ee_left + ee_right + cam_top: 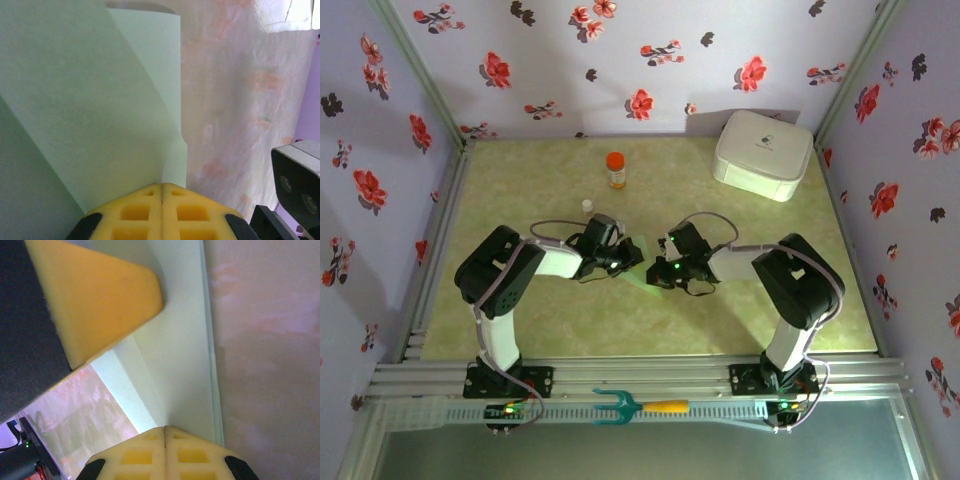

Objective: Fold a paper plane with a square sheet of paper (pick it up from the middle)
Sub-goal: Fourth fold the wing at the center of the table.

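At the table's centre, btwn the two arms, we see the thin pale mint-green sheet of paper (648,268). It is already creased, w/ diagonal fold lines across it in the left wrist view (75,100) and a narrow folded strip along one edge in the right wrist view (185,365). It sits partly hidden under both wrists in the top view.

The left gripper (625,258) has its yellow fingers pressed together, no gap, w/ the paper's edge running right into the tips (162,186), so we read it as pinching the sheet. Same for the right gripper (668,270): tips closed tight on the paper (165,429). One yellow finger (100,295) of the left gripper lies on the sheet just ahead of it. The two grippers face each other, close together.

Around them is the pale green marbled tabletop (570,320). Toward the back stand a small orange-capped bottle (616,170) and, nearer the left arm, a tiny white cap-like item (587,206); we can't tell what that is. At the back right corner sits a white rounded plastic box (763,150), well apart from the paper. On the metal rail at the near edge lies a teal fork-shaped tool w/ a yellow handle (620,406).
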Tool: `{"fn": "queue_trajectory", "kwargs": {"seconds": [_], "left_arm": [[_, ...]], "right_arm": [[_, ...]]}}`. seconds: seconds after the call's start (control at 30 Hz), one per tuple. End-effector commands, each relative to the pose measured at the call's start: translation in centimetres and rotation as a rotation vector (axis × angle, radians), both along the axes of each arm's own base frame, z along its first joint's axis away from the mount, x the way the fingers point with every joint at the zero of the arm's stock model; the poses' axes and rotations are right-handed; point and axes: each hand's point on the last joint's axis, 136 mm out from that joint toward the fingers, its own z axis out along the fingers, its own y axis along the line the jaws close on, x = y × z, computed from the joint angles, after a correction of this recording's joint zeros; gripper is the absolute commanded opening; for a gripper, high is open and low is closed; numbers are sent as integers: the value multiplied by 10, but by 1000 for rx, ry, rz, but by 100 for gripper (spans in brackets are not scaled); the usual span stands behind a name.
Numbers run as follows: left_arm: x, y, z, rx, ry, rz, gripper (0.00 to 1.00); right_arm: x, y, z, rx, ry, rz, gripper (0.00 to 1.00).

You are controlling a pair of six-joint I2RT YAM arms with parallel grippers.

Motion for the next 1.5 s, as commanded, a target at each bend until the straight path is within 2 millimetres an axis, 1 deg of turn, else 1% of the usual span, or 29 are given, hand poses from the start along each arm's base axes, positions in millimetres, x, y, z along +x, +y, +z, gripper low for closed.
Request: {"fn": "queue_trajectory", "kwargs": {"seconds": [0.0, 0.1, 0.2, 0.27, 0.43, 0.53, 0.63, 0.9, 1.03, 1.17, 1.27, 1.37, 1.47], "left_arm": [[-8, 16, -28, 83, 51, 17, 6], [-8, 16, -28, 84, 52, 17, 6], [-8, 16, -28, 85, 54, 15, 6], [-7, 15, -28, 82, 51, 15, 6], [-7, 16, -28, 81, 52, 16, 6], [-8, 16, -28, 82, 51, 15, 6], [-7, 16, -27, 80, 51, 16, 6], [-8, 16, -28, 82, 51, 15, 6], [-8, 16, -28, 81, 52, 16, 6], [-8, 17, -28, 79, 50, 17, 6], [-8, 16, -28, 79, 51, 17, 6], [-8, 17, -29, 82, 53, 18, 6], [-8, 17, -29, 83, 55, 19, 6]], "right_arm": [[-11, -11, 5, -40, 37, -4, 5], [-7, -7, 26, -21, -12, 17, 5], [-9, -4, 35, -12, -26, 44, 5], [-11, 0, 34, -3, -15, 59, 5], [-19, 13, 21, -23, 10, 108, 5], [-15, 5, 7, -86, 15, 78, 6], [-11, -3, -1, -81, 27, 42, 5], [-14, -1, 1, 2, 48, 30, 6], [-17, -5, -4, 1, 63, 22, 7], [-24, -15, -14, -15, 82, 4, 7], [-26, -22, -16, -24, 83, -15, 7], [-24, -22, -10, -9, 70, -18, 8], [-17, -20, 0, -9, 43, -14, 8]]}}
